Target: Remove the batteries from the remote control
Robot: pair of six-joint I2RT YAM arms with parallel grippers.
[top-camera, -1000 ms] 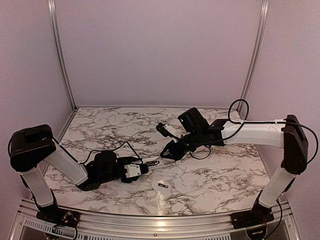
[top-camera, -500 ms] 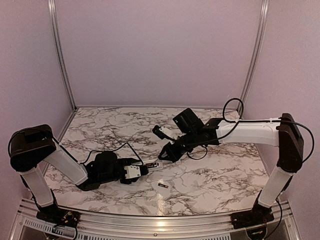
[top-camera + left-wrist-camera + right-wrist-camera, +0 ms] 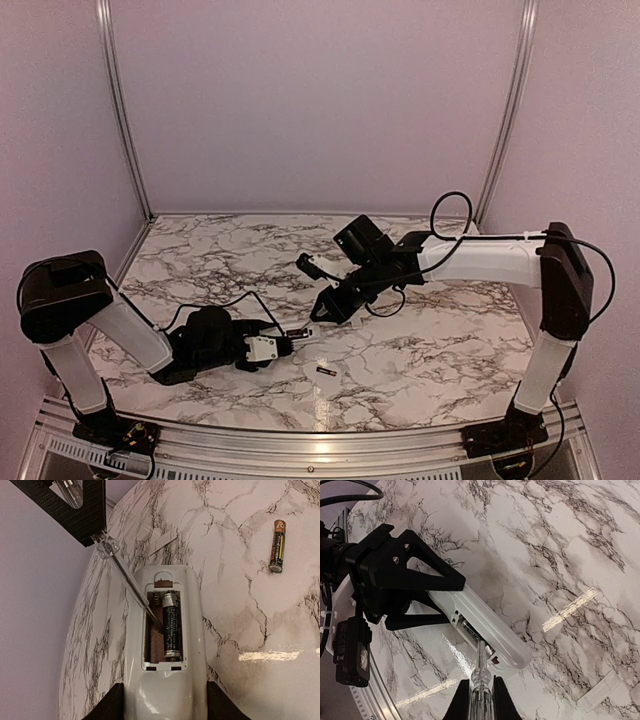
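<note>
I have the left pincer (image 3: 165,706) part-way open and clamped across the remote (image 3: 196,645), with the compartment facing up so the right arm can work in it. The right pincer (image 3: 479,702) is closed tight on a screwdriver (image 3: 481,672) — its tip sits in the recess beside the one battery (image 3: 171,630) inside, placed to lever it out. The other battery (image 3: 277,546) lies loose on the tabletop (image 3: 235,610).

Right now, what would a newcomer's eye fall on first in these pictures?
The remote control, held in the left gripper, lies back-up with its bay open and one battery inside. The right gripper holds a clear-handled screwdriver, its tip in that bay beside the battery. A second battery lies loose on the marble table nearby.
</note>
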